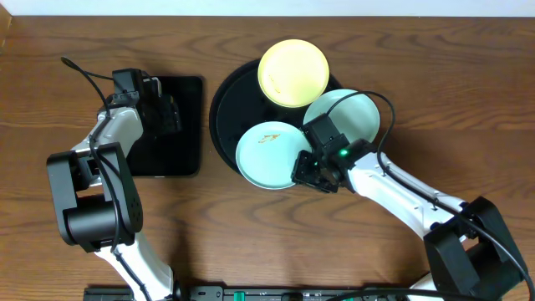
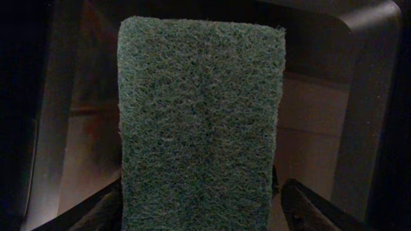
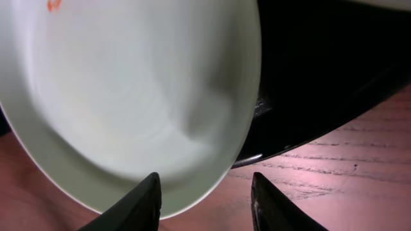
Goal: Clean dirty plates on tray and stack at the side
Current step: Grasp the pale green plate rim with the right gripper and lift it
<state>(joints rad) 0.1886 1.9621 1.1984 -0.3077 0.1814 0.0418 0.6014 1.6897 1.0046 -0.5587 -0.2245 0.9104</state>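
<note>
The right hand (image 3: pixel 205 204) (image 1: pixel 303 170) is open. Its fingers (image 3: pixel 146 200) are spread at the near rim of the smeared plate (image 3: pixel 128 96) without pinching it (one tip overlaps the rim in the wrist view, the other stands over bare counter (image 3: pixel 334 186)). That plate is pale blue-green with an orange smear (image 1: pixel 269 137). It lies at the near edge of the tray (image 1: pixel 227 100) and overhangs the tray's rim toward the counter, with the hand at its near right side.

Just right of it, partly under the right arm, lies a second blue-green plate (image 1: pixel 355 113). Beyond both, a yellow plate (image 1: pixel 292 73) sits over the tray's far rim.

Well to the left, the left hand (image 1: pixel 165 113) hangs over a small tray (image 1: pixel 180 155). It is closed on a green sponge (image 2: pixel 202 115), which fills the left wrist view with a finger tip at each side.
</note>
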